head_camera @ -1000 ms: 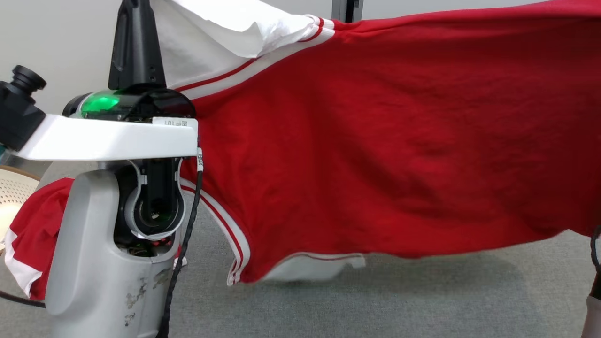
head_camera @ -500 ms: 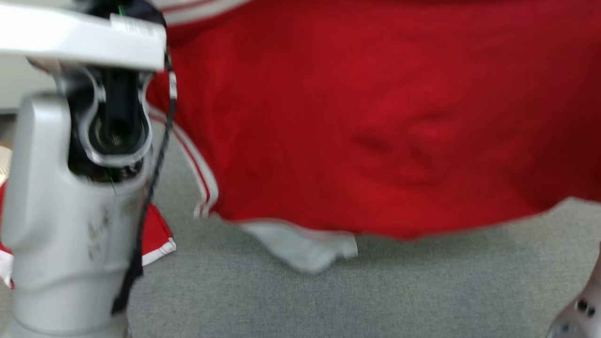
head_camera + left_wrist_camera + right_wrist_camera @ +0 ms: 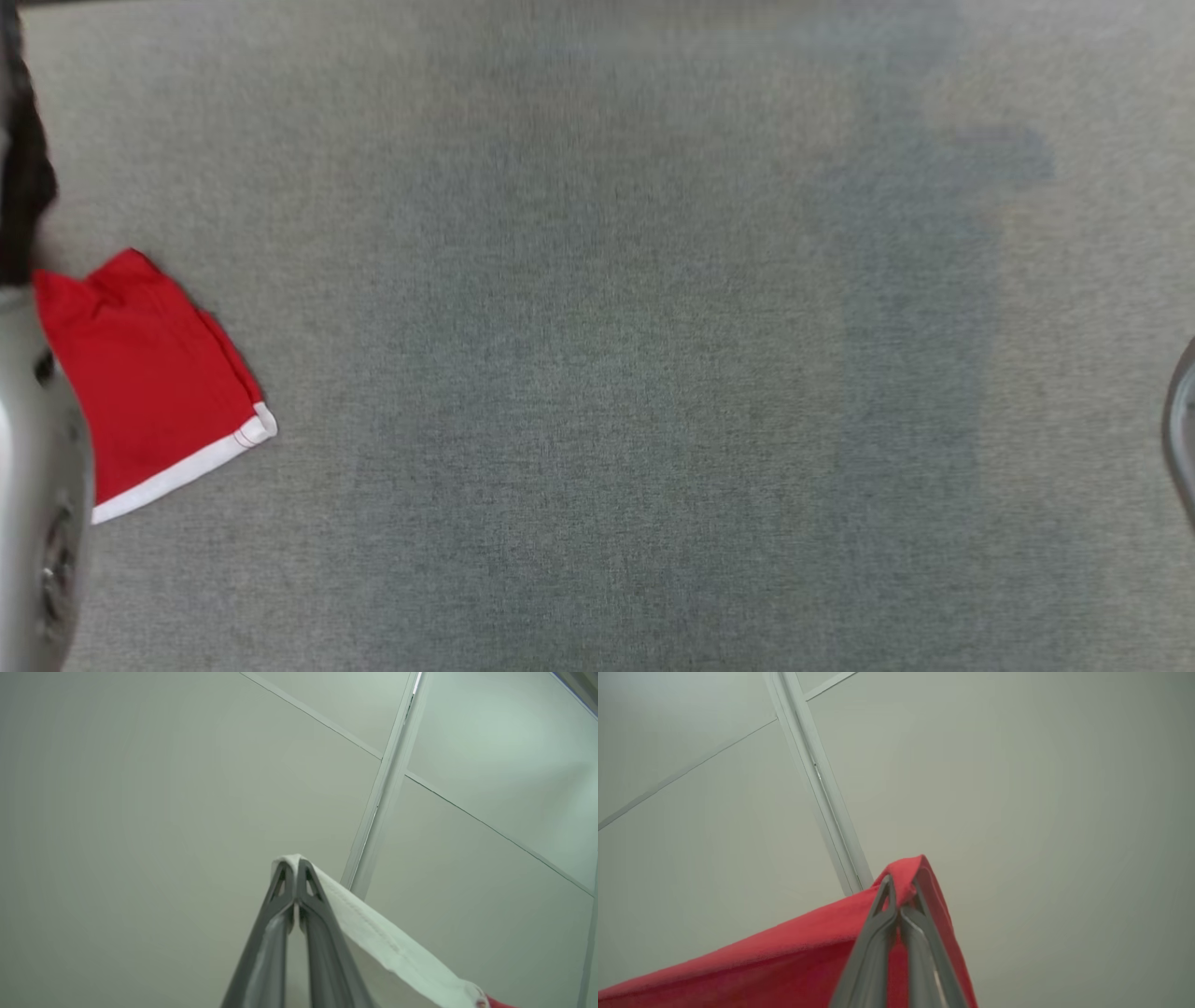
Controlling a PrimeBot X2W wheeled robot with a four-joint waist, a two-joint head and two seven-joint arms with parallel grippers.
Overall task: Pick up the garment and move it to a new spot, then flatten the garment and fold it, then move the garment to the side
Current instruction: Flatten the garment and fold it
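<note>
The garment is red with white trim. In the left wrist view my left gripper [image 3: 293,863] is shut on its white edge band [image 3: 392,947], fingers pointing up toward a pale panelled wall. My right gripper [image 3: 900,882], seen in the right wrist view, is shut on a red fold of the garment [image 3: 784,956], which runs off down to the left. Low at the left of the head view, a separate red cloth with a white edge lies on the grey surface, beside my left forearm [image 3: 28,485].
A grey cloth-covered table [image 3: 607,373] spreads across the head view. A sliver of my right arm [image 3: 1181,439] shows at the right edge. Behind the grippers, pale wall panels with a metal joint strip [image 3: 383,788] stand.
The head camera has tilted down: the stretched red body of the garment has passed out of the top of the view, leaving the separate red cloth at the left. Both grips stay shut.
</note>
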